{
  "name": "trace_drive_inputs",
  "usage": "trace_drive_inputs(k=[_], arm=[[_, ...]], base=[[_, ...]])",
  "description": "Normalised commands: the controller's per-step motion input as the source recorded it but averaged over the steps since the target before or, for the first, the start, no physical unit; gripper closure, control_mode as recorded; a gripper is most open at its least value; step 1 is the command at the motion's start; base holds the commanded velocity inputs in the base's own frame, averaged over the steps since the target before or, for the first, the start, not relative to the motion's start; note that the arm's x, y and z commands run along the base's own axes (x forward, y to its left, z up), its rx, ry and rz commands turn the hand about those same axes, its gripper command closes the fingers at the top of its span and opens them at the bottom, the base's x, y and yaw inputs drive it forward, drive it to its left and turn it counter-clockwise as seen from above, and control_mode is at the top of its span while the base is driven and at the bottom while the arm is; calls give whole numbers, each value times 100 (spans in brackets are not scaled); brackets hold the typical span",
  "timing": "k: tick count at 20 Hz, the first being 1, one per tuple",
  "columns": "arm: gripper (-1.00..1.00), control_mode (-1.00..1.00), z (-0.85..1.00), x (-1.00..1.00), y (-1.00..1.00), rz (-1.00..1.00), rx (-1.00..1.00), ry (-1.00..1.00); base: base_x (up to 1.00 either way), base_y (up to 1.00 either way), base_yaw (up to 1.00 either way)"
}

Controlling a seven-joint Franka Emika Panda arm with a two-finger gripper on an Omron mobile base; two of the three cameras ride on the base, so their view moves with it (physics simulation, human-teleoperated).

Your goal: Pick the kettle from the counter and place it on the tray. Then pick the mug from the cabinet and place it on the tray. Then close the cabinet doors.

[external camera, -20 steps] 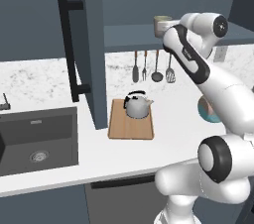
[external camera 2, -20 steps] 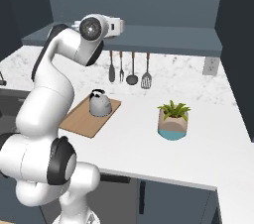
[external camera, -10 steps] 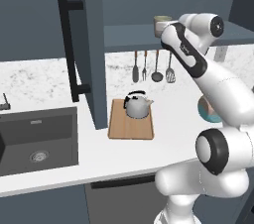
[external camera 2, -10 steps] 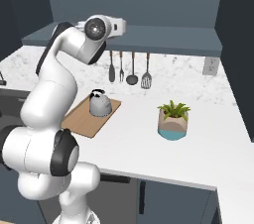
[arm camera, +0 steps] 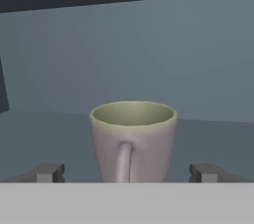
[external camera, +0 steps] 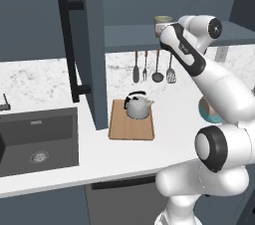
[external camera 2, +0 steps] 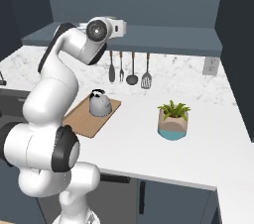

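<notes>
Hand view: a small greyish-beige cylindrical mug (arm camera: 133,139) with a pale green inside stands upright at the centre of the frame on the slate-blue shelf of the dark wall cabinet (arm camera: 149,44), its handle turned toward the camera. The two dark finger tips of the gripper (arm camera: 126,172) rise at the lower left and lower right of the frame, spread wide, with the mug between them and a clear gap on each side (neither tip touches it).

In the left base view the white arm reaches up toward the upper right of the frame, where the mug (external camera: 163,23) sits on the cabinet shelf just beside the wrist. A tall slate-blue cabinet door (external camera: 82,45) with a long black vertical bar handle stands open at the upper left. Below centre, a small squat silver-grey kettle (external camera: 138,106) with a black arched handle rests upright on the flat light-brown wooden tray (external camera: 131,128), which lies on the white grey-speckled counter (external camera: 50,77). A dark inset sink (external camera: 37,139) occupies the lower left.

In the right base view a round beige plant pot (external camera 2: 172,121) with a teal base and a green plant stands right of centre, well apart from the kettle (external camera 2: 99,103) and the tray (external camera 2: 87,119).
</notes>
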Motion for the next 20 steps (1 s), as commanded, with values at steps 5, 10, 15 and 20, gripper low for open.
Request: trace_drive_inputs(k=[5,10,15,20], arm=[[-100,-100,-2,4,1,0,0,0],[100,-100,-1,1,1,0,0,0],[100,-100,-2,1,0,0,0,0],[100,-100,-4,1,0,0,0,0]], base=[[0,0,0],[0,0,0],[0,0,0],[0,0,0]])
